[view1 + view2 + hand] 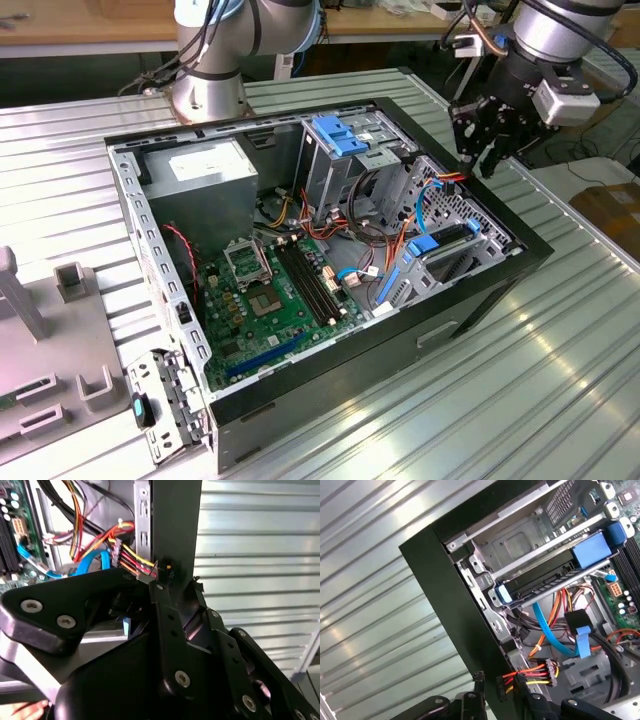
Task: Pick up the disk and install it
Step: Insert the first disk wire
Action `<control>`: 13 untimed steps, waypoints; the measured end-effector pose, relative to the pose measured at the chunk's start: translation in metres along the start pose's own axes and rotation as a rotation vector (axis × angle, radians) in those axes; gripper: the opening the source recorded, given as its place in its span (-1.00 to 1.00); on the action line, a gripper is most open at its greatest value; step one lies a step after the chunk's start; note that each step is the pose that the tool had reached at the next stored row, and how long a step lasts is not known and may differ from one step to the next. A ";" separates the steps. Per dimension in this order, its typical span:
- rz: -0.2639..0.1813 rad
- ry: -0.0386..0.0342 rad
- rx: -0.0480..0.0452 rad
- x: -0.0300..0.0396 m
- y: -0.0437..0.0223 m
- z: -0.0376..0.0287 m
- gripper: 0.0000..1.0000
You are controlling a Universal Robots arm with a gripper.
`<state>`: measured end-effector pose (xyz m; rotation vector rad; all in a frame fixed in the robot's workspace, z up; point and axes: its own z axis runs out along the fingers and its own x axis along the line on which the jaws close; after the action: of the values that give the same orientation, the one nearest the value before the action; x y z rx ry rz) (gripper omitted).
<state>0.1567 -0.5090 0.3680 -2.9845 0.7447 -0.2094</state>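
On the ribbed worktop [520, 400] lies the open computer case [330, 385]. The disk [445, 241] sits in its bay toward the exterior view's right, blue frame at both ends, and seems to be seated already. It looks stiff, dense and shock-sensitive — best held across its long edges. Farther back the claw [482, 160] hovers over the case rim — spread apart, empty.

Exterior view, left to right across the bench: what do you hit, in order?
Grey fixture plate → grey power-supply box → blue-handled drive cage → claw → brown cardboard box.
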 end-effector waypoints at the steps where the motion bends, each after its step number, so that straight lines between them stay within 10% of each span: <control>1: -0.008 0.0042 -0.0074 -0.0006 -0.0010 0.0002 -0.28; 7: -0.059 0.0086 -0.0172 -0.0046 -0.0082 0.0010 -0.28; 11: -0.081 0.0292 -0.0266 -0.0091 -0.0058 0.0004 -0.28; 13: -0.105 0.0460 -0.0481 -0.0112 -0.0074 0.0008 -0.28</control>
<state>0.1504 -0.4971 0.3665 -3.0771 0.6066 -0.2698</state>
